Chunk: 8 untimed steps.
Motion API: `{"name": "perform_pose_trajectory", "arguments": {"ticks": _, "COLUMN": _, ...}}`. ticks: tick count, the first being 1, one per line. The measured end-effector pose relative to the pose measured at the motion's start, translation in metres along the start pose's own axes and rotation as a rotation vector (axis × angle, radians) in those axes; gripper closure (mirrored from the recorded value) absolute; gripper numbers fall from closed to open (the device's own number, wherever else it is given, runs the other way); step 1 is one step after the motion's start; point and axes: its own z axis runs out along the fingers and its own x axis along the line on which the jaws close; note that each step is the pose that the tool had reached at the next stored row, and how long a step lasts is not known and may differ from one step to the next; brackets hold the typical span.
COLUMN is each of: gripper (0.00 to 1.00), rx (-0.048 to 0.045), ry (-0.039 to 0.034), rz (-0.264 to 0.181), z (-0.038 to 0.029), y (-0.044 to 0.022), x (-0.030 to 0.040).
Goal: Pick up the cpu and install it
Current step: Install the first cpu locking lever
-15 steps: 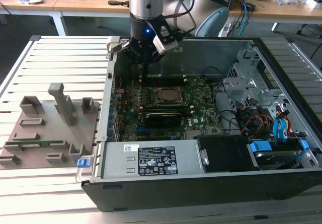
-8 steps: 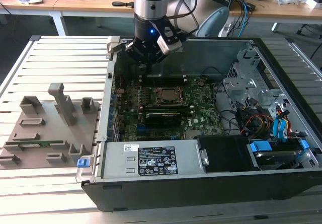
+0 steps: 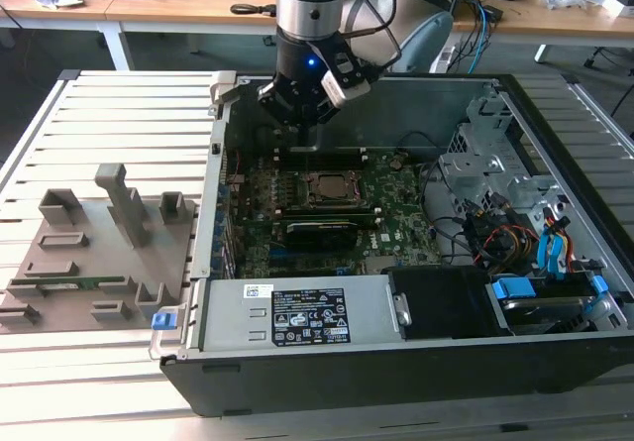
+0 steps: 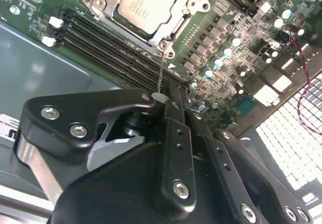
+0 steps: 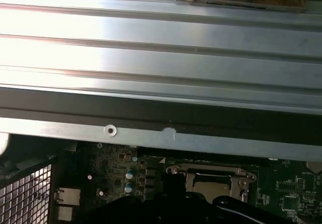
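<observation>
The cpu [image 4: 144,5] already sits in the motherboard socket [image 3: 327,189] inside the computer case [image 3: 416,342] — placement looks done. The gripper [image 4: 168,100] hangs just above, jaws clenched, holding nothing — locking the socket remains.

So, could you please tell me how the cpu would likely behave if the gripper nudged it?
The cpu looks like a flat, rigid metal-topped square, so it probably wouldn't flex or roll. It sits inside the socket frame, so a sideways push likely wouldn't shift it. Its smooth top may be slippery.

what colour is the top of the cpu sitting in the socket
Silvery-beige metal, on the small square cpu in its metal-framed socket; the second wrist view shows it best.
</observation>
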Motion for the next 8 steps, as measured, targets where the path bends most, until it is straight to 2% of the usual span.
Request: {"name": "perform_pose_trajectory", "arguments": {"ticks": 8, "gripper": 0.89, "rx": 0.0001, "ry": 0.0001, "rz": 0.000, "z": 0.0001, "y": -0.0009, "x": -0.0113}}
